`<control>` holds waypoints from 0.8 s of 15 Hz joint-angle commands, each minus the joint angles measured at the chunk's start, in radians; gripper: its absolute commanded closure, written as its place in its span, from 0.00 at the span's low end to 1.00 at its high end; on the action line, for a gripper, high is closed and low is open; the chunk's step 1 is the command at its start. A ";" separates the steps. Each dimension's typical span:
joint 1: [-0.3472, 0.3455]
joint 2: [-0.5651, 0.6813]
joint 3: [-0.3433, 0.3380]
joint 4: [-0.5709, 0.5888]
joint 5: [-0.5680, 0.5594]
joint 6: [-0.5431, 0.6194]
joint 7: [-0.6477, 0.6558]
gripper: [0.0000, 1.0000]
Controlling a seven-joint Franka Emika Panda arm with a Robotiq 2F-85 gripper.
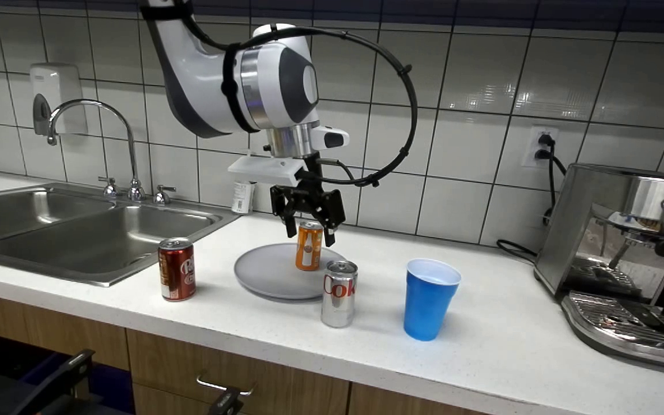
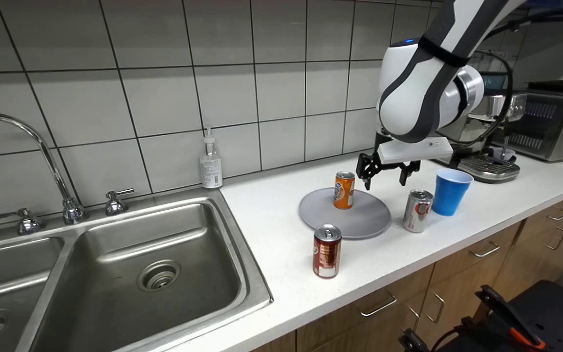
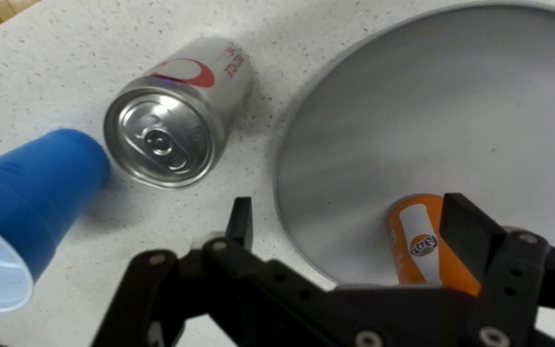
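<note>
Arm (image 1: 211,92) slopes down from well above the plate (image 1: 268,279) in both exterior views, big loop of black cable (image 1: 405,70) strapped to it. The wrist (image 1: 293,141) is bent so the gripper (image 1: 310,238) points pretty much straight down. It hangs clear of the plate, higher up and near its edge, jaws spread nice and wide. In the wrist view, one finger (image 3: 241,221) shows just outside the plate's rim, the other inside it.

Orange can (image 2: 344,191) on gray plate (image 2: 362,222), parted jaws nearby
</note>
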 commanded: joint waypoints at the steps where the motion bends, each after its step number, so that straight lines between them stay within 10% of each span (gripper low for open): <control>1: -0.017 0.004 0.055 0.023 0.086 -0.035 -0.102 0.00; 12: -0.004 0.040 0.050 0.060 0.076 -0.022 -0.100 0.00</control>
